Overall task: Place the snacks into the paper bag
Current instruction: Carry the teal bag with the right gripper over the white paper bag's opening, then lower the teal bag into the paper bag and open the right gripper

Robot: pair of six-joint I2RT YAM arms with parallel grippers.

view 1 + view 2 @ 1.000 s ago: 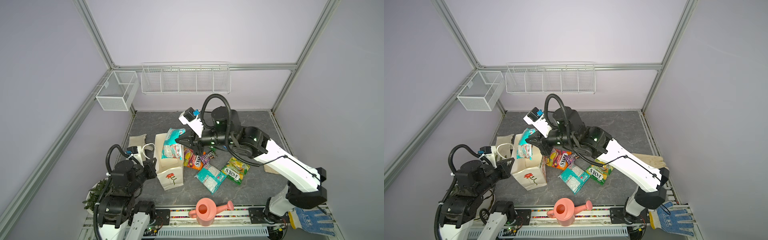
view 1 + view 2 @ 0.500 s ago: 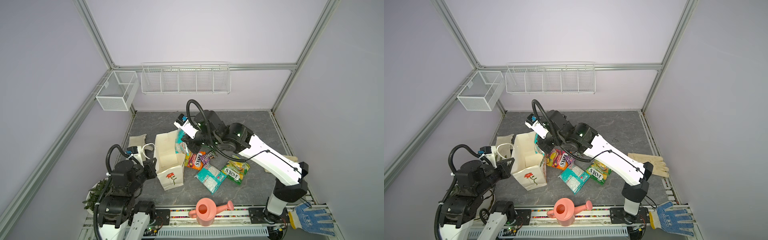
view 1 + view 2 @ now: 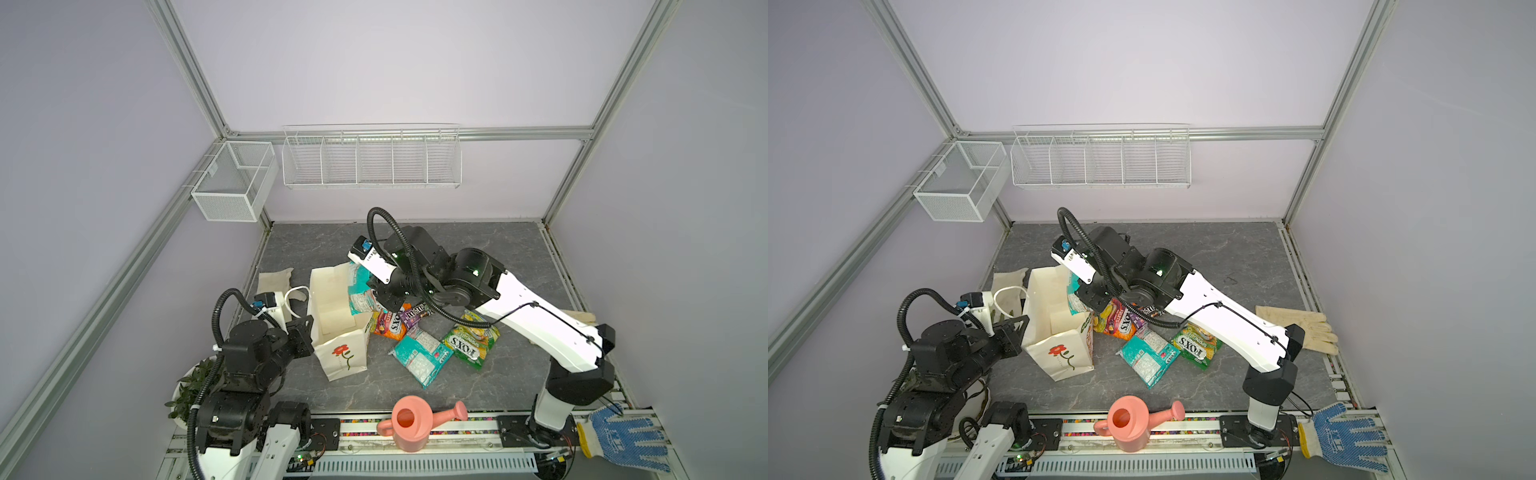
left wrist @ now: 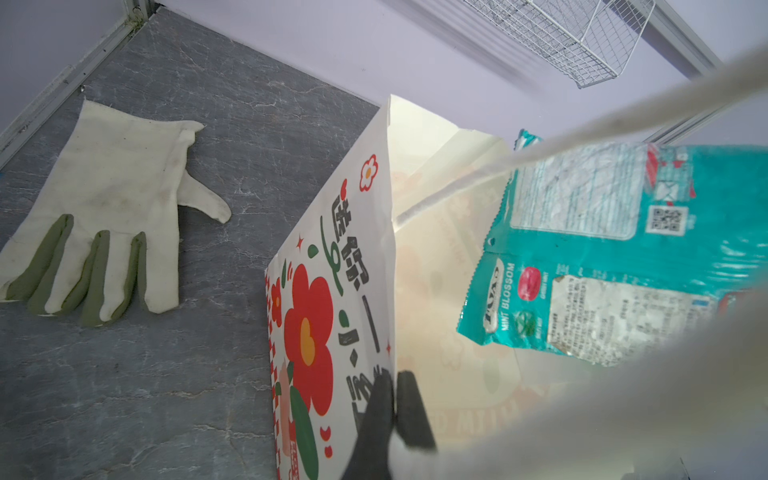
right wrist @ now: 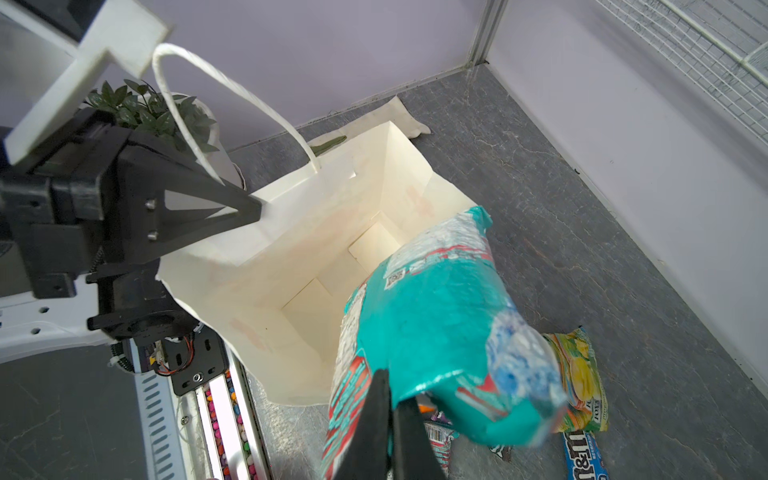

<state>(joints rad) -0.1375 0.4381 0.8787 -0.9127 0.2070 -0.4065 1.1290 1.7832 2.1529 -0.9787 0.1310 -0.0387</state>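
A grey stone-look tabletop (image 3: 478, 257) sits inside lilac walls (image 3: 395, 62). The paper bag (image 3: 343, 353) stands upright toward the left of it, mouth open, and in the right wrist view its floor looks bare. At the bag's nine o'clock the left gripper (image 4: 394, 386) is pinched tight on the rim of the bag's wall, holding the mouth open. At about two o'clock the right gripper (image 5: 392, 399) is clamped on the edge of a teal pack (image 5: 436, 324), which hangs tilted across the rim, partly over the opening.

From three to four o'clock the other snacks lie loose: an orange-purple FOX'S bag (image 3: 390, 326), a purple M&M's pack (image 3: 417, 311), a second teal pack (image 3: 419, 353) and a green-yellow FOX'S bag (image 3: 469, 343). A pink watering can (image 3: 409, 424) stands at five o'clock.

I'd judge this the first drop-in. The pack wants carrying a little toward nine o'clock until it clears the rim. Then the right jaws should part while the left grip holds firm.
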